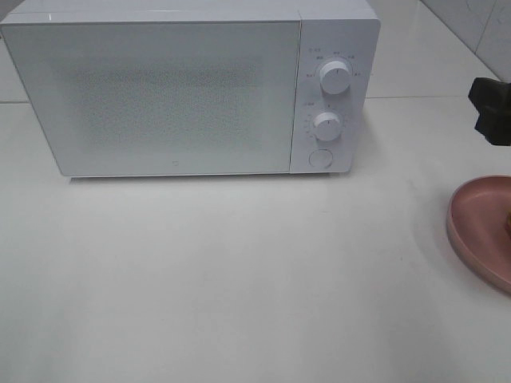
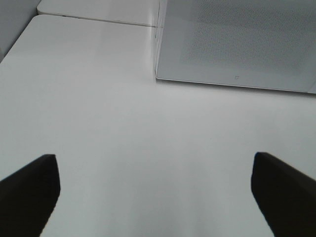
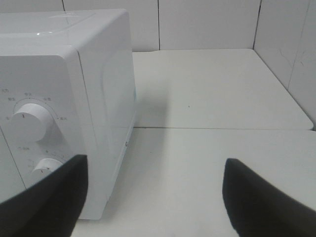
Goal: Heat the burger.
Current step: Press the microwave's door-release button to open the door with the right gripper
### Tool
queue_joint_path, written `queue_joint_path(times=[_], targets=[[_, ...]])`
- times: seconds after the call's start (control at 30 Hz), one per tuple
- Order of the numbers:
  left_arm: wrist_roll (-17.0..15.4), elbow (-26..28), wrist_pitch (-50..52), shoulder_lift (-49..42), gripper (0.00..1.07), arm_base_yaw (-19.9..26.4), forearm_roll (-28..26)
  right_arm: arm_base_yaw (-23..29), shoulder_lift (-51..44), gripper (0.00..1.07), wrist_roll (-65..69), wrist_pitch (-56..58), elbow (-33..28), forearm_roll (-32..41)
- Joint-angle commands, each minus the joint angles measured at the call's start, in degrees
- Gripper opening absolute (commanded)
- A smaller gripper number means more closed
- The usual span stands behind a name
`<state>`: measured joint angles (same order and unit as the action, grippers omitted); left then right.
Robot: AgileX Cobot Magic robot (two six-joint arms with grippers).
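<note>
White tabletop (image 1: 239, 279), tiled wall behind. The microwave (image 1: 176, 96) stands with its door closed. At the far right edge a pink plate (image 1: 475, 219) is cut off by the frame. A brown sliver (image 1: 508, 217) on it may be the burger, but I cannot tell. My right gripper (image 3: 155, 197) has its jaws wide apart and holds nothing, beside the microwave's knob side, near the plate. My left gripper (image 2: 158, 197), jaws equally spread, hangs over bare table before the door, well apart from the plate.
</note>
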<state>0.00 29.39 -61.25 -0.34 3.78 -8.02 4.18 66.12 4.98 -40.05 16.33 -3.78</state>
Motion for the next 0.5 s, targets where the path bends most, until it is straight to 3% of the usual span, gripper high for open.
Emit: queue_joint_path(times=[0.03, 0.17, 0.5], targets=[[0.0, 0.0, 0.5, -1.3, 0.98, 0.3, -0.1, 1.6, 1.1, 0.73, -1.7, -2.4, -0.1, 1.4], [0.0, 0.0, 0.5, -1.3, 0.98, 0.3, -0.1, 4.4, 3.3, 0.73, -4.3, -3.7, -0.1, 3.8], [0.0, 0.0, 0.5, -1.3, 0.98, 0.3, -0.1, 15.9, 12.0, 0.73, -16.2, -12.8, -0.1, 18.4]])
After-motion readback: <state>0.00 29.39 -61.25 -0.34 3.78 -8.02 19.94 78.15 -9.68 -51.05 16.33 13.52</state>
